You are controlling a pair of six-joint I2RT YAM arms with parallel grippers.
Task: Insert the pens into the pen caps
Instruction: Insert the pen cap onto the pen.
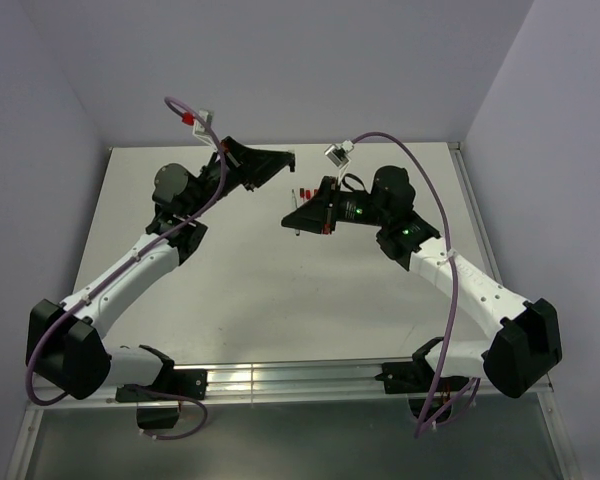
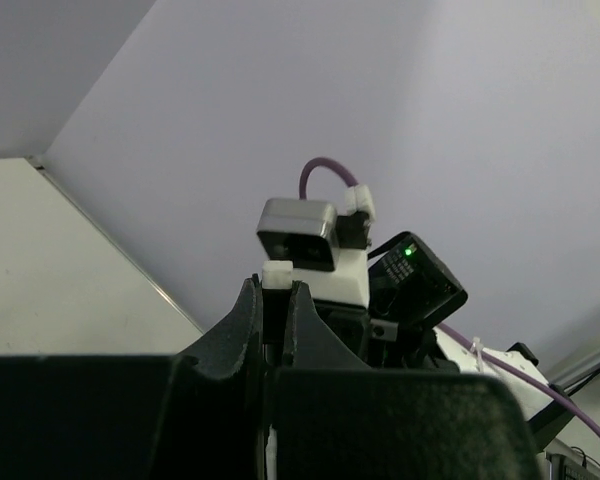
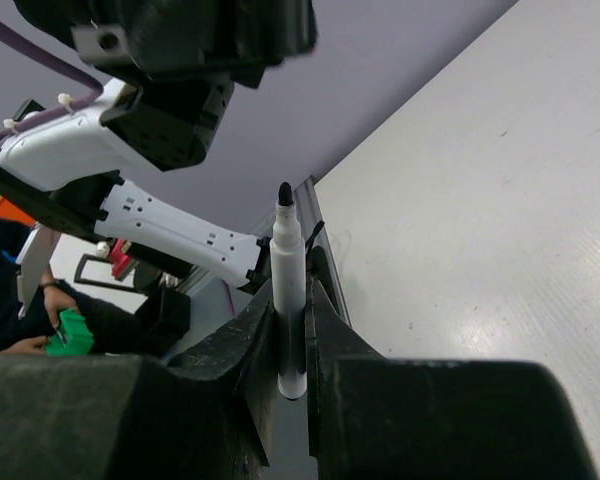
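The right pincer [image 3: 290,305] pinches a pen [image 3: 285,245] at mid-barrel, its bare black tip pointing to 12 o'clock in the wrist view; the left pincer [image 2: 275,295] is pressed together on a thin white-ended piece [image 2: 277,272], pen or cap not discernible; red caps [image 1: 306,190] lie on the bench [image 1: 280,310] at 12 o'clock from the right pincer.

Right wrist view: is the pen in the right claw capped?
No, the pen gripped by the right claw shows a bare black tip, no cap on it.
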